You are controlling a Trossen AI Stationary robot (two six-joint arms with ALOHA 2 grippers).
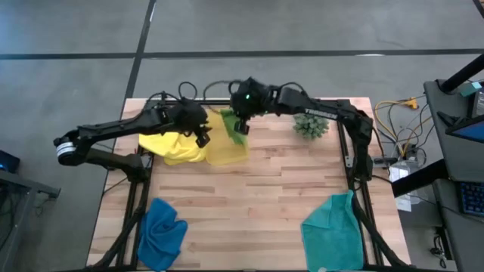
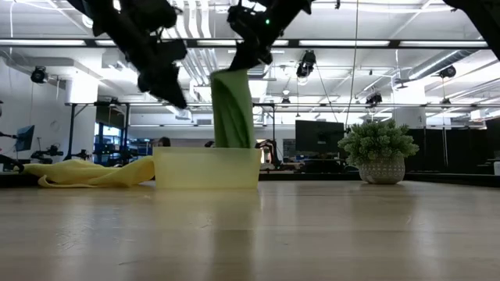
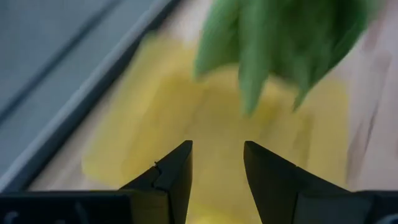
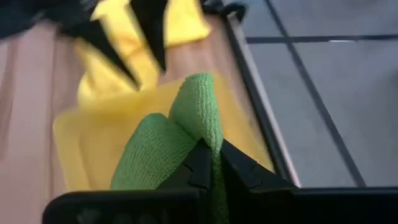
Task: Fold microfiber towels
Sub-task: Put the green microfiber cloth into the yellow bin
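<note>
My right gripper (image 1: 240, 125) is shut on a lime green towel (image 2: 232, 109), which hangs over a translucent yellow-green bin (image 2: 207, 168) at the table's far middle. My left gripper (image 1: 201, 136) hovers open just left of the bin, above its left rim, with nothing between its fingers (image 3: 177, 171). A yellow towel (image 1: 174, 147) lies crumpled on the table beside the bin's left wall. A blue towel (image 1: 162, 230) lies bunched at the near left, and a teal towel (image 1: 333, 234) at the near right, draped over the table's near edge. My right gripper pinches a bunched fold at the green towel's top (image 4: 210, 140) between its two fingers; several layers are gathered there. The fingers slant down from the table's right. The towel hangs slack below them, and its lower end (image 2: 233, 142) dips behind the bin's rim.
A small spiky green plant in a pot (image 1: 310, 123) stands at the far right, close to my right arm. Bare wooden tabletop (image 1: 249, 204) spreads across the middle and near part between the blue and teal towels.
</note>
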